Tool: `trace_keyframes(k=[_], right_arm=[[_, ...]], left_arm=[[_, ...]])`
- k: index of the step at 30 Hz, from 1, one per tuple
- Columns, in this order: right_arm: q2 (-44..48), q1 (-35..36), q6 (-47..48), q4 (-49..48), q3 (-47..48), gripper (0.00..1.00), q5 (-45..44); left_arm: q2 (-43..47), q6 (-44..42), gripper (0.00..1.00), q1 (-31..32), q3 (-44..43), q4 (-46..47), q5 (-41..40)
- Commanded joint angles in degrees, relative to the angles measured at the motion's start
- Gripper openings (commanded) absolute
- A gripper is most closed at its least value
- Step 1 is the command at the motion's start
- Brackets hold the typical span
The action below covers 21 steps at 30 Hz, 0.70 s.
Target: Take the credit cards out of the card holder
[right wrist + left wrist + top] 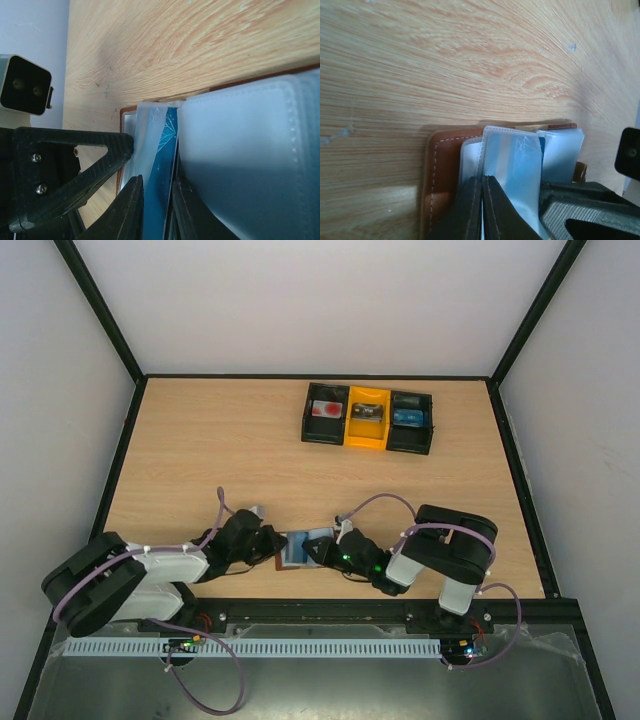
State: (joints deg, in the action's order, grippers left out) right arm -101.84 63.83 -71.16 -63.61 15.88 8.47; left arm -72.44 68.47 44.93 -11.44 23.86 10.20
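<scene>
The brown leather card holder (283,560) lies open near the table's front edge, between my two grippers. My left gripper (272,544) is shut on the edge of a clear sleeve (470,160) of the card holder (445,165). A bluish credit card (517,160) sits in the sleeve beside that pinch. From the right, my right gripper (323,553) reaches into the sleeves (240,150). Its jaws (156,182) stand slightly apart around a blue credit card (167,150) and a clear sleeve flap (147,135).
A black-and-yellow three-compartment tray (310,432) stands at the back of the table, right of centre. Its compartments hold a red-and-white card (326,410), a dark one (367,412) and a blue one (408,417). Black frame rails border the table.
</scene>
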Motion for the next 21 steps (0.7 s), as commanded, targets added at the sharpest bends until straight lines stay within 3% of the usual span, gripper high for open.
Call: trace_keyframes(k=[1,4,9,21], right_arm=[[-2.64,0.5,-0.37,1.39,0.3,0.18,1.2],[-2.58,0.5,-0.22,2.85,0.69,0.18,0.83],[-1.46,0.5,0.56,6.44,0.31,0.03,-2.4],[3.4,0.5,1.87,10.0,-2.15,0.02,-7.92]], left_arm=[[-4.04,1.03,0.03,2.26,2.09,0.62,2.06],[-4.53,1.31,0.03,2.55,2.21,0.66,1.85],[-3.84,1.41,0.03,2.67,2.16,-0.12,1.5],[-0.54,0.71,0.07,2.66,1.79,-4.37,-0.65]])
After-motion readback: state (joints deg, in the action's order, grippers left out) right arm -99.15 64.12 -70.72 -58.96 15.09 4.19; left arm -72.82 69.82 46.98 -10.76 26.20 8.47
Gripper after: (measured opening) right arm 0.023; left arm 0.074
